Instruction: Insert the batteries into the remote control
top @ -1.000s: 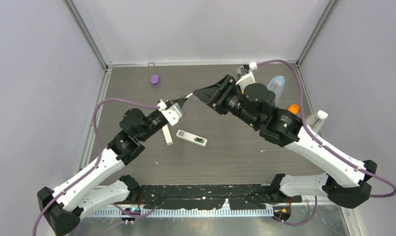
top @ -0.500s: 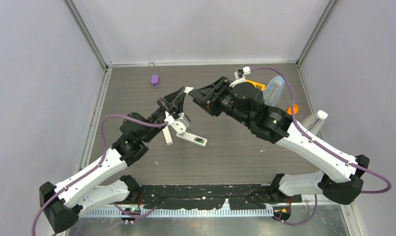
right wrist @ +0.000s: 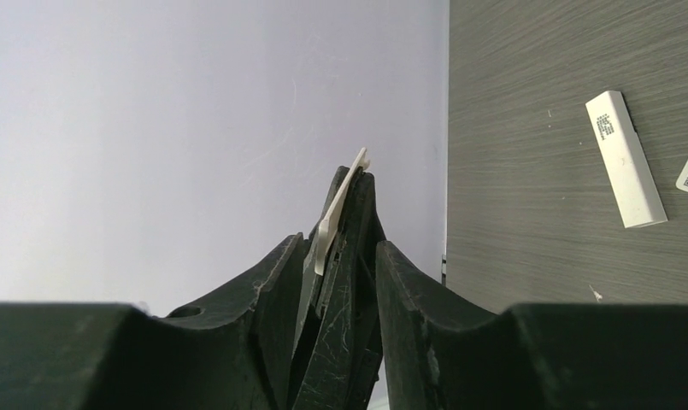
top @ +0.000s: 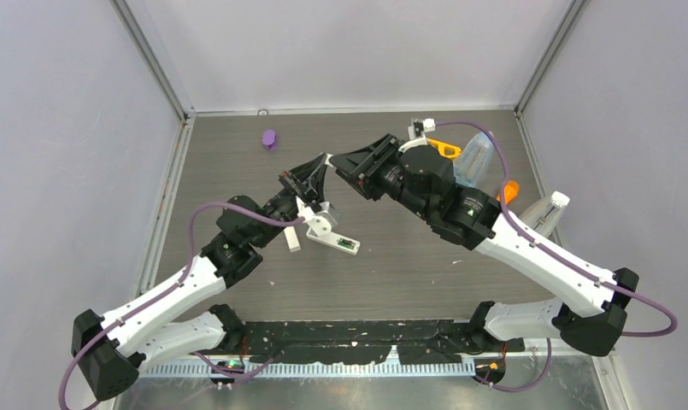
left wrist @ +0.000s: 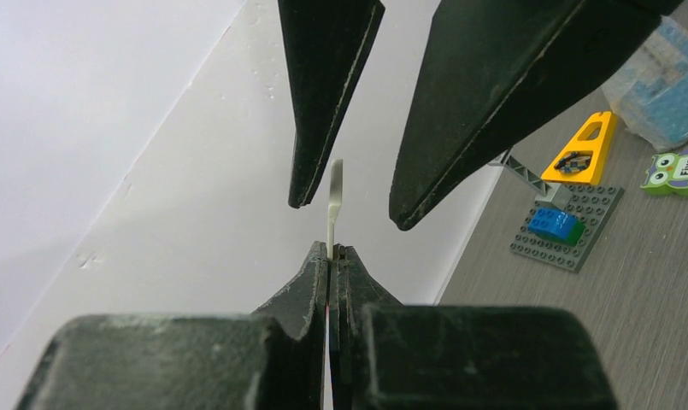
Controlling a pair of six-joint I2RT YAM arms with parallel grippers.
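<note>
My left gripper [left wrist: 332, 248] is shut on a thin white strip [left wrist: 333, 201] that sticks up out of its tips. The right gripper [left wrist: 349, 212] stands open, its two fingers on either side of the strip's top end and the left fingertips. In the top view both grippers [top: 317, 166] [top: 340, 164] meet in the air above the table's middle. Below them lies the white remote control [top: 335, 242], its compartment open, partly under the left wrist. A white bar [right wrist: 626, 158] with a printed label lies beside it. I cannot make out any batteries.
A purple piece [top: 269, 138] lies at the back left. At the back right are a yellow piece [top: 444, 149], a clear tub of blue bricks [top: 479, 155], an orange toy [top: 509, 190] and a clear bottle [top: 549, 209]. A grey studded plate [left wrist: 579, 248] carries a blue brick.
The left gripper turned the white strip, staying nearly in place. The right gripper swung left and its fingers came round the strip's tip, narrowing a little.
</note>
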